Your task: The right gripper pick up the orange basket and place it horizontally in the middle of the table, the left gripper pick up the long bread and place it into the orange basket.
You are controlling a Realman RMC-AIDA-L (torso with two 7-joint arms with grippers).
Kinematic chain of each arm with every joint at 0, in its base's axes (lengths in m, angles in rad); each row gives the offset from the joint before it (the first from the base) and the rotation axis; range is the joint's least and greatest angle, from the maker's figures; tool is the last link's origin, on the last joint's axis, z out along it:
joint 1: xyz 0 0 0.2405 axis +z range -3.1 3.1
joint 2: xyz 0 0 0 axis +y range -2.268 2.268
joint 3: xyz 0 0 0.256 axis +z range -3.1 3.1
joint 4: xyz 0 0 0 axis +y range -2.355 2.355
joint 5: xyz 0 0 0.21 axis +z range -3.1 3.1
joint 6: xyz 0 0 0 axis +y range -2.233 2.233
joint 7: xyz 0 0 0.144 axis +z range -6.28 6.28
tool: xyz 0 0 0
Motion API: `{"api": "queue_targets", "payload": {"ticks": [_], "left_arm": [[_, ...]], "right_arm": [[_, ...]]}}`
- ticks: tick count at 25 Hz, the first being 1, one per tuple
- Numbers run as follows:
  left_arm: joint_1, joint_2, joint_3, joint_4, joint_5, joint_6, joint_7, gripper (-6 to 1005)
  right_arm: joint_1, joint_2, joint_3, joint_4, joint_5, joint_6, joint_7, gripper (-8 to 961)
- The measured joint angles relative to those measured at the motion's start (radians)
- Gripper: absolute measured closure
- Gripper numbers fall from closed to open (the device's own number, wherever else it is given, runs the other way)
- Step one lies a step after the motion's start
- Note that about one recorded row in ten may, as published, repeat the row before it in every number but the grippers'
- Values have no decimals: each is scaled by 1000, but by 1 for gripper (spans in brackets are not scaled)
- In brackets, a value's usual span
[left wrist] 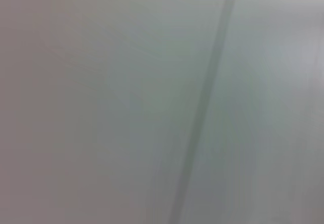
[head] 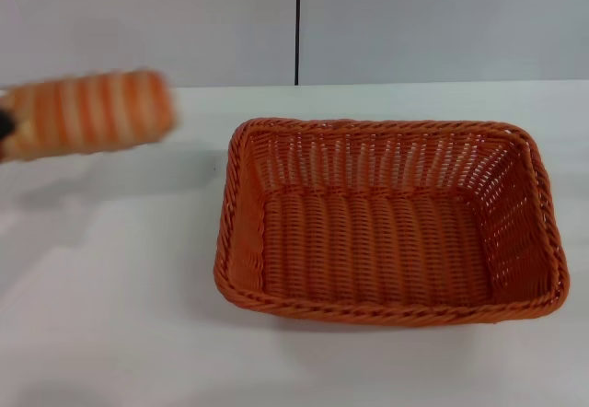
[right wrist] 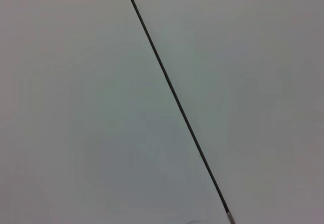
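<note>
A large rectangular orange woven basket (head: 391, 227) with openwork sloped sides and a braided rim sits lengthwise across the broad white matte table (head: 110, 333), roughly central and a little toward the robot's right, its floor bare. That placement looks complete, so the first half of the job appears done.

The small oblong toy loaf of long bread (head: 92, 114), ribbed in orange and cream stripes, is raised above the table at the robot's left, well apart from the basket and casting a soft shadow on the surface below. Only a dark sliver of the left gripper (head: 5, 123) shows at the loaf's outer end at the edge of the head view; since the bread is off the table it is judged to be pinched in that claw, though the fingers themselves cannot be made out.

The right gripper appears in no view. Both wrist cameras show only a pale wall crossed by a dark seam.

What remains, by this reading, is carrying the loaf across over the rim and releasing it inside the basket.
</note>
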Motion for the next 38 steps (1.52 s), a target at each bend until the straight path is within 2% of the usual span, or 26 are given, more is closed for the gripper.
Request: {"api": "queue_targets", "payload": {"ticks": [2,3,4,6,7,8,9,11,12,13,21,26,29,31,32,35,37,38], "left_arm": [[-43,-11,73,-45,5,12,1,858],[-78,-9,162,-105,5,10,5,858],[-97,-9,207,-128,6,5,8,859],[-127,-13,281,-158,6,-14,13,860],[-127,-13,281,-158,6,-14,13,860],[-155,-17,354,-199,5,-54,22,861],[-155,-17,354,-199,5,-54,22,861],[-186,-18,430,-239,7,-104,39,863],[-186,-18,430,-239,7,-104,39,864],[-201,-19,466,-245,7,-120,32,866],[-204,-19,472,-269,-1,-122,36,875],[-195,-16,468,-264,-11,-116,32,648],[-185,-14,463,-262,-33,-117,34,435],[-185,-14,463,-262,-33,-117,34,353],[-145,-12,433,-251,-111,-123,37,311],[-133,-11,417,-249,-127,-123,39,212],[-72,-15,290,-275,-219,-125,110,177],[-72,-15,290,-275,-219,-125,110,160]], "right_arm": [[2,0,-2,4,0,0,-1,584],[2,0,-3,6,0,0,-2,584],[2,0,-3,7,0,0,-2,584],[1,0,-4,10,-1,0,-4,584],[1,0,-4,10,-1,0,-4,584],[0,0,-4,12,-1,0,-4,584],[0,0,-4,12,-1,0,-4,584],[0,0,-5,12,-4,-1,-4,584],[0,0,-5,12,-4,-1,-4,584],[1,0,-9,12,-5,-1,-4,584],[5,0,-10,12,-7,-7,-5,584],[7,0,-10,12,-8,-9,-5,584],[9,0,-10,12,-8,-9,-5,584],[10,0,-10,12,-8,-9,-5,584],[10,0,-10,12,-8,-9,-5,584],[11,0,-10,12,-8,-9,-5,584],[11,0,-8,12,-8,-9,-5,584],[11,0,-8,12,-8,-9,-5,584]]}}
